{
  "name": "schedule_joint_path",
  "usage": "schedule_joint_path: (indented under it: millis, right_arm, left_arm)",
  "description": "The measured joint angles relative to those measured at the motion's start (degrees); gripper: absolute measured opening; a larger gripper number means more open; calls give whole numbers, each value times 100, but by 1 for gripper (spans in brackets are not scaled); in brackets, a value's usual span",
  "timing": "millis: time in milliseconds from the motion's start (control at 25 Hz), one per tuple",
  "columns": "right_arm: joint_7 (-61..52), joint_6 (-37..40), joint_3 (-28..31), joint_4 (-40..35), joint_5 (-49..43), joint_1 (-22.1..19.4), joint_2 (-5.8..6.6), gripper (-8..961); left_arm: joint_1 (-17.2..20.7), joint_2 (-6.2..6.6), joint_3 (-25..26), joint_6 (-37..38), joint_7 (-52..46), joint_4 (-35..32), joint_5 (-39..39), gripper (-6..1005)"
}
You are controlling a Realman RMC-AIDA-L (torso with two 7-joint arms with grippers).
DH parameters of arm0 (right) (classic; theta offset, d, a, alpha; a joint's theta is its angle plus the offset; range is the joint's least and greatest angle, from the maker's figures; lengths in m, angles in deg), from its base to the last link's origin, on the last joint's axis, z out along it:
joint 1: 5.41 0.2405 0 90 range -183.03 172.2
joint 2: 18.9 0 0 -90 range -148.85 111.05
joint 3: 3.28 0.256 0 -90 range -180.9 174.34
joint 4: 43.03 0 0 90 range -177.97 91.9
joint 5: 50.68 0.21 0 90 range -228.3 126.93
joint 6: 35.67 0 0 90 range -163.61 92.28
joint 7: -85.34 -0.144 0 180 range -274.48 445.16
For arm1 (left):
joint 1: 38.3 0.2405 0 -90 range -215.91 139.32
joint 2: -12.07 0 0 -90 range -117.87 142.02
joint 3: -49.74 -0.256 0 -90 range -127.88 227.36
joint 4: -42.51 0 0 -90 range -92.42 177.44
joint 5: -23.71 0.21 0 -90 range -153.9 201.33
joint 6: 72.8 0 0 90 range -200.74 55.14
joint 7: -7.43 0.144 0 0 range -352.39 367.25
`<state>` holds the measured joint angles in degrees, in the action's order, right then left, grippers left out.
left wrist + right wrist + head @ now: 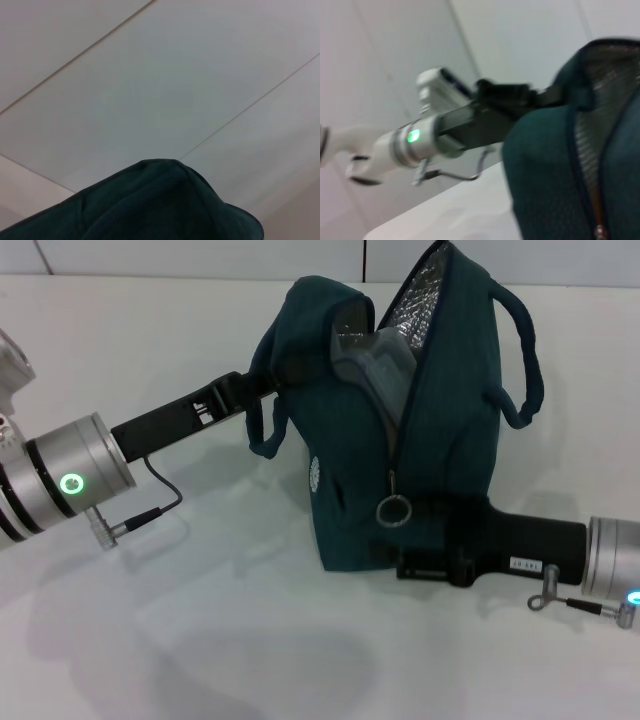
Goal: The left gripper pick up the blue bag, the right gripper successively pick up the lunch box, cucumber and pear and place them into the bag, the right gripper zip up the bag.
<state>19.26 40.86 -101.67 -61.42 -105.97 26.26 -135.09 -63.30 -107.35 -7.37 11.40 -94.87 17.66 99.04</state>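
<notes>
Zipping stage: blue bag (440,430) stands on the table (200,640), mouth half open, left gripper (255,388) clamped on its near edge. Right gripper (425,540) sits by the ring pull (393,510) (fingers hidden; I cannot tell). I'd pull along the track steadily.

The blue bag (420,440) hides the left hand's fingertips and most of its contents.

The blue bag (450,430) is matt woven cloth with crinkled silver foil lining (415,305) and a metal ring pull (393,510).
</notes>
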Motion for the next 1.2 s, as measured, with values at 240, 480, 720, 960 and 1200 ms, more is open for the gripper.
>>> schedule_joint_path:
  millis: [240,480,720,960,1200]
  right_arm:
    - [47,-13,-115,-12,256,41,1,719]
    - [21,4,-164,-17,244,103,3,707]
    - [-8,-30,-153,21,254,108,14,695]
    - [-20,-159,-123,45,274,64,6,622]
    - [-27,-299,-157,46,249,56,0,487]
  left_arm:
    - [-4,17,-1,-20,7,-31,1,164]
    - [-6,17,-2,-29,68,-35,-15,164]
    - [6,16,-1,-28,70,-48,-18,165]
    - [5,15,-2,-18,70,-37,-18,165]
    - [4,16,-2,-3,70,-27,-19,166]
